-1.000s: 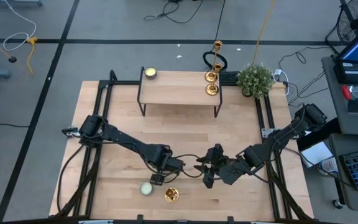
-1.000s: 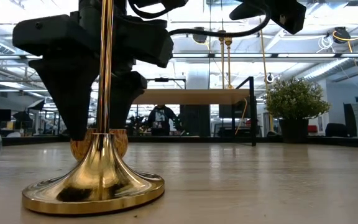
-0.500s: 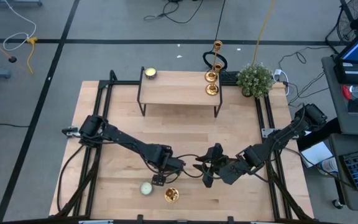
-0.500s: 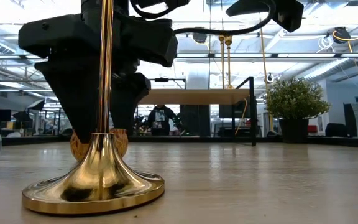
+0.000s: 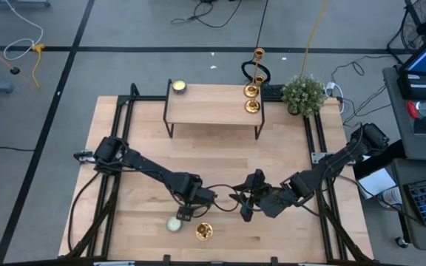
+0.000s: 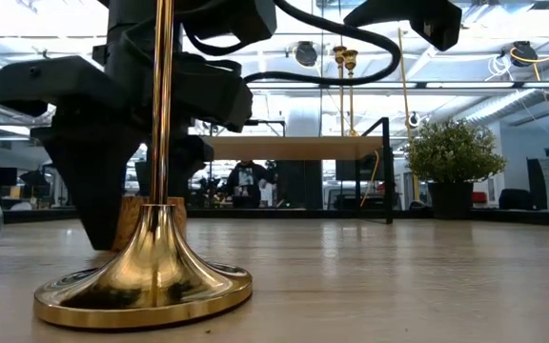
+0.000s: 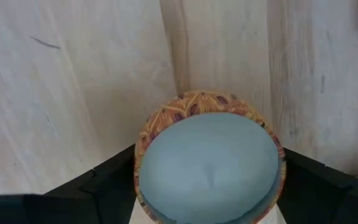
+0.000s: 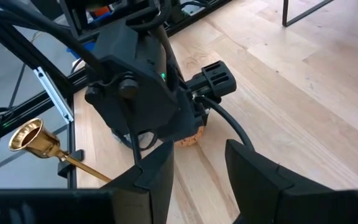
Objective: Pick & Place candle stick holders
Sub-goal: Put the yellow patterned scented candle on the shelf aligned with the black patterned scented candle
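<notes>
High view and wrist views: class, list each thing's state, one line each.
Front candlestick: upright on the table.
Two shelf candlesticks: upright.
Patterned candle: sitting on the table, beneath the left claw.
Pale candle: lying free on the table.
Right claw: open, empty.

Light wooden desk [image 5: 146, 133] framed by black metal rails, raised wooden shelf on black legs [image 5: 205, 111] at its far edge, small green potted plant [image 5: 303, 94] beside the shelf, pale round disc candle [image 5: 174, 224] near the front edge, yellowish candle [image 5: 178, 88] on the shelf, blue-topped round candle with orange patterned rim [image 7: 209, 165] seen close on the wood.
</notes>
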Controlling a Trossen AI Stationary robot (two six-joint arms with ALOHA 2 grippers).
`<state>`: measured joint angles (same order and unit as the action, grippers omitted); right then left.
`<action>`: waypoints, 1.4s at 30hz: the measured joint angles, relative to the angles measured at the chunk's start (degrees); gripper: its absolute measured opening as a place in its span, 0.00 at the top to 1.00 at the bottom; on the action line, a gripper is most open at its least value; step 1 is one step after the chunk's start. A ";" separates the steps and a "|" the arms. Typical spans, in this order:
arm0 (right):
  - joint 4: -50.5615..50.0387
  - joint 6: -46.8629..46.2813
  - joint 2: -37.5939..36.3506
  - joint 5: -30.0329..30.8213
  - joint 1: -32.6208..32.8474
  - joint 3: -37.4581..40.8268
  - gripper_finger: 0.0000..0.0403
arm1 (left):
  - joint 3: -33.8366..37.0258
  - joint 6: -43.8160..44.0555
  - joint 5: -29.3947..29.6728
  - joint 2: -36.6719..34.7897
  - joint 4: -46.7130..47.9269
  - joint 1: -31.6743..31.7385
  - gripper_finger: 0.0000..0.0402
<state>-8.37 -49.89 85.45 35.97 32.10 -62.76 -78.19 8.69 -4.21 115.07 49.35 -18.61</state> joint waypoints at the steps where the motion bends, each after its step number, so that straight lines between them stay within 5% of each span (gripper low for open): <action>1: -0.01 0.00 0.00 -0.01 -0.12 0.00 0.64 | -0.09 -0.04 -0.04 0.01 0.01 0.00 0.23; 12: -0.01 0.24 0.00 -0.20 -0.92 0.00 0.64 | -0.29 -0.05 -1.47 0.07 -0.19 0.00 0.07; 28: -0.01 1.09 0.00 -0.46 -1.29 0.00 0.64 | -0.31 1.07 -2.38 0.11 -3.03 -0.02 0.06; 42: -0.01 1.31 0.00 -0.47 -1.27 0.00 0.64 | -0.38 1.93 -4.71 0.13 -2.94 1.44 0.26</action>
<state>-8.38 -48.58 85.45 35.51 30.83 -62.76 -78.56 10.61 -8.93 115.20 46.42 -17.17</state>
